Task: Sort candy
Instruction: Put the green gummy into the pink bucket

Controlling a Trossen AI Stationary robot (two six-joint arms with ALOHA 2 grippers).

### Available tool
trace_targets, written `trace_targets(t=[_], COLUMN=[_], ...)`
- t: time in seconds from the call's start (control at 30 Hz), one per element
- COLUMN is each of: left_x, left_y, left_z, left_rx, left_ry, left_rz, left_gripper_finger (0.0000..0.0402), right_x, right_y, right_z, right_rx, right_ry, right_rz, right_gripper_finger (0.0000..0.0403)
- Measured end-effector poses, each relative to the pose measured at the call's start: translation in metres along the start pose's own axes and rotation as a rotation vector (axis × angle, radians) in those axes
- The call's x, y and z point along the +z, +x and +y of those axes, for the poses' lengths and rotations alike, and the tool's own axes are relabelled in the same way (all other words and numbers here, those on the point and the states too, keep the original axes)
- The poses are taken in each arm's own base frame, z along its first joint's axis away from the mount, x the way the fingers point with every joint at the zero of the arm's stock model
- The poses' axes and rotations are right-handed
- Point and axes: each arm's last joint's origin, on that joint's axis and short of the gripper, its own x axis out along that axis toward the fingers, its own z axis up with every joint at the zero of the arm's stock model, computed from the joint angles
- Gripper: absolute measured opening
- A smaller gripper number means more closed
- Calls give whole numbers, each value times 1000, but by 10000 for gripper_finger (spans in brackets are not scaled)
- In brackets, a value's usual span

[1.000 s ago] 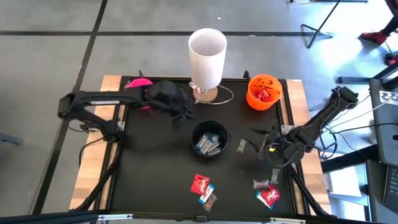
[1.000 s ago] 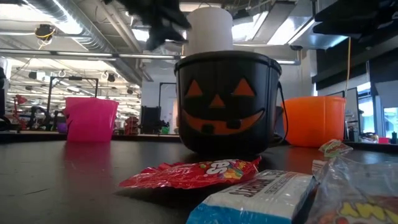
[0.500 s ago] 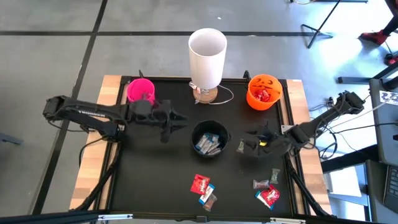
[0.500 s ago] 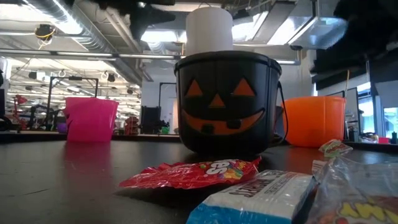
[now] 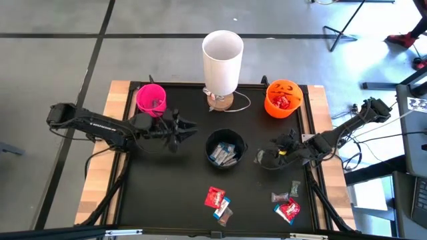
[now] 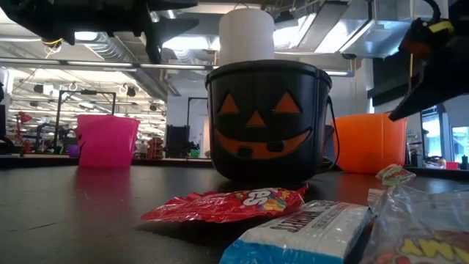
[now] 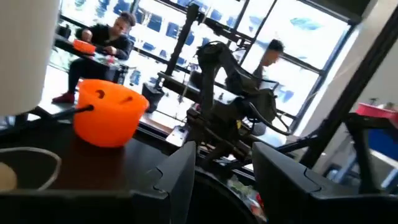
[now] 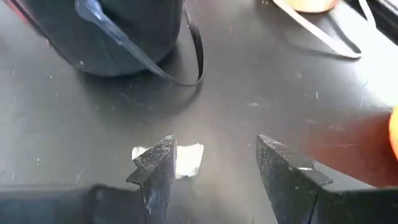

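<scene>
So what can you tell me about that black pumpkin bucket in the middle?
The black pumpkin bucket is a small round pail that looks like plastic, with an orange jack-o'-lantern face on its side and a thin black handle folded down. It stands upright near the middle of the black table, in front of the tall white lamp. From above you can see silvery and blue wrapped candy inside it. Neither arm touches it; loose candy lies on the table nearby.
</scene>
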Motion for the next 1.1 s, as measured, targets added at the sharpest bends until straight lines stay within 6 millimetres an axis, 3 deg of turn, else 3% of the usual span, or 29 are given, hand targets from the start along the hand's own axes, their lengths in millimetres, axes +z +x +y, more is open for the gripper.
trace_targets(t=[0.33,0.57,1.1], left_x=[0,0,1], left_y=[0,0,0], left_z=[2,2,5], left_rx=[105,118,199], left_ry=[27,26,27], left_rz=[-39,-42,-74], left_gripper_finger=[151,151,151], right_x=[-28,-42,-57], right_y=[16,29,41], right_z=[-9,-8,-10], right_rx=[-37,36,84], right_ry=[98,179,365], right_rz=[63,15,-49], right_gripper_finger=[217,217,217])
